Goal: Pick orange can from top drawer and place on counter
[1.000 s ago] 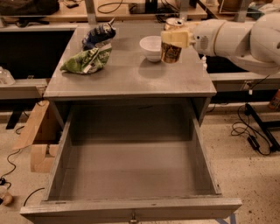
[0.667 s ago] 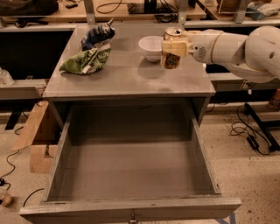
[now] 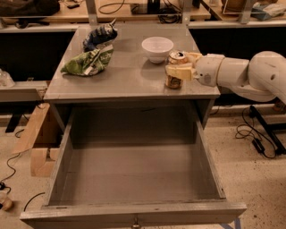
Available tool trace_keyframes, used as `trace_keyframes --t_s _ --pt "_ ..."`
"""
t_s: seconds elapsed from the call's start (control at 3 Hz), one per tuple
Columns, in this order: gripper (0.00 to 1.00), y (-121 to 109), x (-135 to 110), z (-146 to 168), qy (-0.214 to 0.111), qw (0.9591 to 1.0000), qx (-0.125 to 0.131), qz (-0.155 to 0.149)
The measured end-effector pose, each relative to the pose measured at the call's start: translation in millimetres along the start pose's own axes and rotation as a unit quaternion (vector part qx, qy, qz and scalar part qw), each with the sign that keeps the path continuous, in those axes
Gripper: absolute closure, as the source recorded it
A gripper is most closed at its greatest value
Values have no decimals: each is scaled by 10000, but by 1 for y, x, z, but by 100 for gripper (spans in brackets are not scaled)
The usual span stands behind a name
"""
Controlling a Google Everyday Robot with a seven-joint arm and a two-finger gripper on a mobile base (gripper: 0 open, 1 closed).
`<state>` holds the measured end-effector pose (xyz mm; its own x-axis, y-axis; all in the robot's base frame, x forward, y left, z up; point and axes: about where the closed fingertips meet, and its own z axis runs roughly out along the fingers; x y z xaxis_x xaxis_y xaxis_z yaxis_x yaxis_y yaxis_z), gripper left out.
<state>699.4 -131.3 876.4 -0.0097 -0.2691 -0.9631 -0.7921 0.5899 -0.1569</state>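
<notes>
The orange can point(image 3: 174, 68) stands upright at the front right of the counter point(image 3: 129, 78), its base at or just above the surface. My gripper point(image 3: 182, 67) reaches in from the right, with one cream finger point(image 3: 178, 73) across the can's front and the other behind it, shut on the can. The white arm point(image 3: 243, 74) stretches off to the right. The top drawer point(image 3: 134, 172) is pulled fully open below the counter and nothing lies in it. Its small knob point(image 3: 134, 221) shows on the front panel.
A white bowl point(image 3: 157, 47) sits just behind the can. A green snack bag point(image 3: 87, 62) and a blue one point(image 3: 99, 36) lie at the counter's left. A cardboard box point(image 3: 38, 143) stands on the floor to the left. Cables point(image 3: 254, 138) lie to the right, and wooden benches point(image 3: 134, 11) stand behind.
My gripper has carried the can almost straight down. The can now sits low at the surface.
</notes>
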Motion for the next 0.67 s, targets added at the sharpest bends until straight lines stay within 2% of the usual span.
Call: trace_keyframes --t_s 0.33,0.67 --pt "82 -1 -8 -2 0 10000 0 0" --pt "59 -1 -8 -2 0 10000 0 0"
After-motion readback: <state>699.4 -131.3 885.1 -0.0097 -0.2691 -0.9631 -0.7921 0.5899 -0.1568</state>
